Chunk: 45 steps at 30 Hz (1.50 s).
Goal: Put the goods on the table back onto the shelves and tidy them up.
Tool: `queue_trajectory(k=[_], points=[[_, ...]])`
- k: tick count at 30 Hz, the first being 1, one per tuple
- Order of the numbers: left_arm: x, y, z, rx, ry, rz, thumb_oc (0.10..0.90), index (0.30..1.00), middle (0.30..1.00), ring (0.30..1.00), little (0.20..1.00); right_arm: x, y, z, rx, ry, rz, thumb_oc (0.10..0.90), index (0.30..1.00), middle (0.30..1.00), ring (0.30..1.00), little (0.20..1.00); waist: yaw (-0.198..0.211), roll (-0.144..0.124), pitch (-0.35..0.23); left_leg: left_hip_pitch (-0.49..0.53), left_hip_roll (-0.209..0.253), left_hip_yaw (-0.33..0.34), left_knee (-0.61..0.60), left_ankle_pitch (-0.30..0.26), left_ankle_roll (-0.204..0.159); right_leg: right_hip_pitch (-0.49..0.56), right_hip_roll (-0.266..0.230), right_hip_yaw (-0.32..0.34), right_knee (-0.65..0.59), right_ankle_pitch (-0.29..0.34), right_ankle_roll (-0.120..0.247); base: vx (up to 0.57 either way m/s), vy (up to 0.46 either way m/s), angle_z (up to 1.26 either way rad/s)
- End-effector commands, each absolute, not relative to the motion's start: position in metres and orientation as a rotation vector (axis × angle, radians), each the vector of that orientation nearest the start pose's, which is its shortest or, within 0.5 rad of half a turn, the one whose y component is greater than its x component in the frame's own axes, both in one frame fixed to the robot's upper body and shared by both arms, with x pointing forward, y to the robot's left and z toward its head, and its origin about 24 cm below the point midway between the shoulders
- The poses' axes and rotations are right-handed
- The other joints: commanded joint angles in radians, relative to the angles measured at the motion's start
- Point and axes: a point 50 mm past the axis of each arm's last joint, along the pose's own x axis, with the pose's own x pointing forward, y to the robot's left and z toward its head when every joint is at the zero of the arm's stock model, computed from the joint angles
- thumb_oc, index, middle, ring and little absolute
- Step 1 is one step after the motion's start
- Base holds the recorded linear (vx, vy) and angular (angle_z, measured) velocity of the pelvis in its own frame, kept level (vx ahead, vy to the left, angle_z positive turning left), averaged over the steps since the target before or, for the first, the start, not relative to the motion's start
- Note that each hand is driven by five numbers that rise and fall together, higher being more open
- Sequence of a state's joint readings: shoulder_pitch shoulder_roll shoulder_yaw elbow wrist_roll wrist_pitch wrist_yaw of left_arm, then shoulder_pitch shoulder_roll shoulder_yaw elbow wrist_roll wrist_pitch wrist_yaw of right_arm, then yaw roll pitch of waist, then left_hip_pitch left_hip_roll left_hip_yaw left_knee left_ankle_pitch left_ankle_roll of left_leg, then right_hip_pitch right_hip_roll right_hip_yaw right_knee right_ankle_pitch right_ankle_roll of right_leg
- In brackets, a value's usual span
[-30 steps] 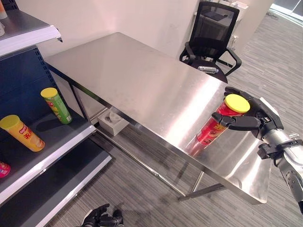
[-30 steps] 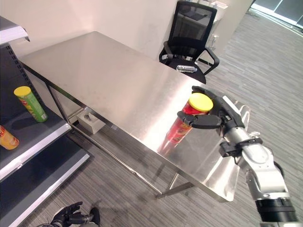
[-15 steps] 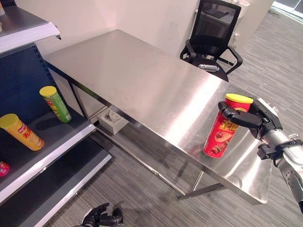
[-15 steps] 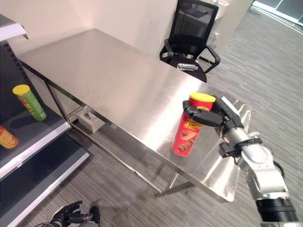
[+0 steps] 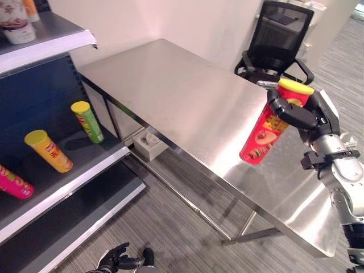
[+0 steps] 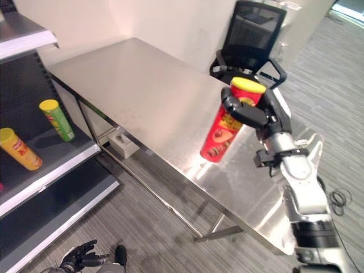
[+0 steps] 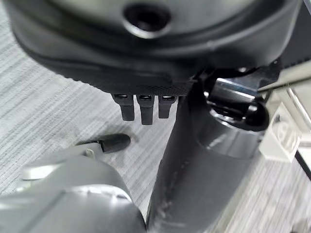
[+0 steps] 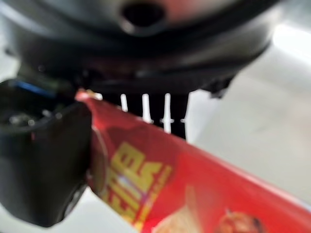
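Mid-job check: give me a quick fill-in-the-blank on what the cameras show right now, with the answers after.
1. The right hand is shut on the red can, which has a ____ lid.
2. The red can is held ____ the steel table, not standing on it.
3. On the shelf, the green can stands beside a ____ can with a yellow lid.
4. Behind the table stands a black ____.

Answers: yellow; above; yellow; chair
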<state>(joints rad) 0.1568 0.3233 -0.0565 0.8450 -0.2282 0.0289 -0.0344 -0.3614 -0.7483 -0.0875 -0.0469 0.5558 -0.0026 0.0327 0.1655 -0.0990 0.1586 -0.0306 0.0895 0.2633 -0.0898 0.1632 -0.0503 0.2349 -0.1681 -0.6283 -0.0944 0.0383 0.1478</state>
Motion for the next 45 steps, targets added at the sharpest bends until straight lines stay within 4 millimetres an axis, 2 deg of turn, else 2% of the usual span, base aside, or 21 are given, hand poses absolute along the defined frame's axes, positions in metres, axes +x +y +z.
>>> queue_trajectory(k=[1,3,4,6,9,12,14,15,17,19,24,26,27,31,33,34,35,40,41,43,45], points=[[0.106,0.264,-0.131,0.106,0.989,0.2,0.8,0.9,0.9,0.9,0.9,0.261,-0.233,0.31,-0.154,-1.011,0.084,0.4,0.3,0.3,0.3,0.3,0.075,0.045,-0.077,0.058,0.166,-0.004,0.01,0.052,-0.138,-0.02,0.051,0.0,0.007,-0.051,-0.024,-0.16,-0.171,0.6],[0.103,0.261,-0.133,0.086,0.994,0.221,0.8,0.9,0.9,0.9,0.9,0.249,-0.223,0.32,-0.123,-1.11,0.119,0.4,0.3,0.3,0.3,0.3,0.101,0.065,-0.059,0.012,0.179,-0.035,0.015,0.104,-0.161,-0.018,0.064,-0.035,0.007,-0.064,-0.033,-0.22,-0.152,0.96],[0.105,0.26,-0.134,0.083,0.991,0.226,0.8,0.9,0.9,0.9,0.9,0.244,-0.221,0.324,-0.119,-1.15,0.117,0.4,0.3,0.3,0.3,0.3,0.095,0.067,-0.048,-0.011,0.192,-0.002,0.052,0.116,-0.16,-0.019,0.059,-0.063,0.007,-0.061,-0.039,-0.27,-0.101,1.5],[0.105,0.257,-0.134,0.077,0.986,0.219,0.8,0.9,0.9,0.9,0.9,0.24,-0.216,0.327,-0.123,-1.179,0.138,0.4,0.3,0.3,0.3,0.3,0.074,0.062,-0.038,-0.012,0.219,0.099,0.157,0.078,-0.138,-0.039,0.042,-0.102,0.007,-0.051,-0.055,-0.26,-0.042,1.38],[0.105,0.253,-0.135,0.068,0.987,0.217,0.8,0.9,0.9,0.9,0.9,0.236,-0.211,0.325,-0.133,-1.187,0.156,0.4,0.3,0.3,0.3,0.3,0.048,0.065,-0.053,0.065,0.229,0.132,0.251,-0.014,-0.135,-0.06,-0.002,-0.142,0.007,-0.021,-0.053,-0.17,0.074,0.22],[0.107,0.253,-0.135,0.075,0.98,0.209,0.8,0.9,0.9,0.9,0.9,0.232,-0.214,0.321,-0.138,-1.184,0.149,0.4,0.3,0.3,0.3,0.3,0.021,0.075,-0.079,0.146,0.224,0.133,0.251,-0.037,-0.145,-0.068,-0.03,-0.19,0.009,0.003,-0.043,-0.1,0.146,0.49],[0.114,0.247,-0.134,0.089,0.969,0.176,0.8,0.9,0.9,0.9,0.9,0.228,-0.223,0.318,-0.148,-1.177,0.115,0.4,0.3,0.3,0.3,0.3,-0.014,0.091,-0.101,0.205,0.184,0.118,0.201,-0.094,-0.144,-0.078,-0.079,-0.24,0.017,0.049,-0.02,-0.17,0.38,1.73],[0.118,0.242,-0.135,0.1,0.969,0.141,0.8,0.9,0.9,0.9,0.9,0.223,-0.23,0.317,-0.168,-1.169,0.078,0.4,0.3,0.3,0.3,0.3,-0.055,0.103,-0.11,0.223,0.153,0.158,0.098,-0.137,-0.117,-0.077,-0.124,-0.279,0.023,0.105,0.012,-0.17,0.415,1.77],[0.119,0.24,-0.135,0.112,0.969,0.122,0.8,0.9,0.9,0.9,0.9,0.223,-0.231,0.315,-0.165,-1.161,0.075,0.4,0.3,0.3,0.3,0.3,-0.058,0.106,-0.112,0.229,0.131,0.162,0.059,-0.152,-0.102,-0.078,-0.15,-0.291,0.028,0.13,0.028,-0.11,0.319,1.22],[0.118,0.241,-0.136,0.15,0.983,0.093,0.8,0.9,0.9,0.9,0.9,0.225,-0.233,0.309,-0.183,-1.125,0.058,0.4,0.3,0.3,0.3,0.3,-0.061,0.099,-0.105,0.224,0.043,0.139,0.004,-0.197,-0.049,-0.094,-0.242,-0.307,0.055,0.204,0.087,-0.17,0.468,0.76],[0.113,0.252,-0.135,0.2,1.002,0.09,0.8,0.9,0.9,0.9,0.9,0.23,-0.23,0.304,-0.202,-1.089,0.064,0.4,0.3,0.3,0.3,0.3,-0.058,0.08,-0.079,0.212,-0.02,0.128,0.003,-0.218,-0.012,-0.102,-0.333,-0.324,0.12,0.255,0.107,-0.14,0.254,0.41],[0.113,0.26,-0.132,0.23,1.004,0.099,0.8,0.9,0.9,0.9,0.9,0.23,-0.232,0.303,-0.205,-1.081,0.05,0.4,0.3,0.3,0.3,0.3,-0.079,0.069,-0.061,0.208,-0.026,0.104,0.003,-0.218,-0.001,-0.123,-0.343,-0.257,0.176,0.243,0.109,-0.18,0.161,0.38],[0.11,0.268,-0.131,0.233,1.009,0.131,0.8,0.9,0.9,0.9,0.9,0.231,-0.234,0.302,-0.197,-1.076,0.044,0.4,0.3,0.3,0.3,0.3,-0.099,0.062,-0.048,0.211,-0.023,0.097,0.003,-0.211,0.011,-0.157,-0.301,-0.118,0.252,0.184,0.1,-0.17,0.13,0.56],[0.099,0.275,-0.132,0.219,1.032,0.174,0.8,0.9,0.9,0.9,0.9,0.234,-0.231,0.301,-0.177,-1.07,0.075,0.4,0.3,0.3,0.3,0.3,-0.063,0.055,-0.06,0.197,-0.032,0.102,0.003,-0.186,0.032,-0.139,-0.231,-0.038,0.343,0.077,0.075,-0.1,0.082,0.0],[0.096,0.275,-0.133,0.2,1.037,0.19,0.8,0.9,0.9,0.9,0.9,0.235,-0.225,0.301,-0.169,-1.073,0.112,0.4,0.3,0.3,0.3,0.3,-0.041,0.05,-0.067,0.18,-0.039,0.091,0.003,-0.167,0.044,-0.126,-0.162,0.011,0.39,-0.007,0.048,-0.13,0.006,-0.33],[0.089,0.274,-0.135,0.173,1.051,0.208,0.8,0.9,0.9,0.9,0.9,0.236,-0.221,0.302,-0.158,-1.081,0.128,0.4,0.3,0.3,0.3,0.3,-0.023,0.04,-0.071,0.171,-0.047,0.076,0.003,-0.152,0.047,-0.128,-0.093,0.063,0.389,-0.068,0.023,-0.14,-0.106,-0.19],[0.086,0.273,-0.135,0.153,1.053,0.217,0.8,0.9,0.9,0.9,0.9,0.237,-0.22,0.301,-0.146,-1.075,0.14,0.4,0.3,0.3,0.3,0.3,-0.009,0.031,-0.078,0.16,-0.045,0.07,0.003,-0.14,0.037,-0.112,-0.054,0.092,0.321,-0.116,-0.006,-0.11,-0.125,-0.1],[0.083,0.266,-0.138,0.113,1.06,0.213,0.8,0.9,0.9,0.9,0.9,0.24,-0.213,0.298,-0.105,-1.067,0.185,0.4,0.3,0.3,0.3,0.3,0.035,0.016,-0.086,0.086,-0.009,0.047,0.006,-0.076,-0.008,-0.045,0.048,0.11,0.102,-0.108,-0.04,-0.18,-0.183,-0.01],[0.089,0.264,-0.136,0.119,1.042,0.195,0.8,0.9,0.9,0.9,0.9,0.241,-0.208,0.297,-0.123,-1.05,0.216,0.4,0.3,0.3,0.3,0.3,0.042,0.017,-0.071,0.041,0.007,0.036,0.011,-0.03,-0.028,-0.031,0.07,0.107,0.06,-0.102,-0.049,-0.24,-0.121,0.16],[0.092,0.262,-0.136,0.124,1.037,0.18,0.8,0.9,0.9,0.9,0.9,0.242,-0.208,0.296,-0.126,-1.036,0.224,0.4,0.3,0.3,0.3,0.3,0.04,0.023,-0.06,0.022,0.011,0.027,0.015,-0.008,-0.039,-0.024,0.074,0.086,0.05,-0.096,-0.054,-0.25,-0.064,0.43],[0.102,0.26,-0.134,0.146,1.016,0.147,0.8,0.9,0.9,0.9,0.9,0.243,-0.206,0.294,-0.156,-1.018,0.24,0.4,0.3,0.3,0.3,0.3,0.014,0.031,-0.032,-0.035,0.068,0.107,0.071,0.033,-0.065,-0.029,0.06,0.014,0.045,-0.072,-0.06,-0.29,0.033,0.51]])
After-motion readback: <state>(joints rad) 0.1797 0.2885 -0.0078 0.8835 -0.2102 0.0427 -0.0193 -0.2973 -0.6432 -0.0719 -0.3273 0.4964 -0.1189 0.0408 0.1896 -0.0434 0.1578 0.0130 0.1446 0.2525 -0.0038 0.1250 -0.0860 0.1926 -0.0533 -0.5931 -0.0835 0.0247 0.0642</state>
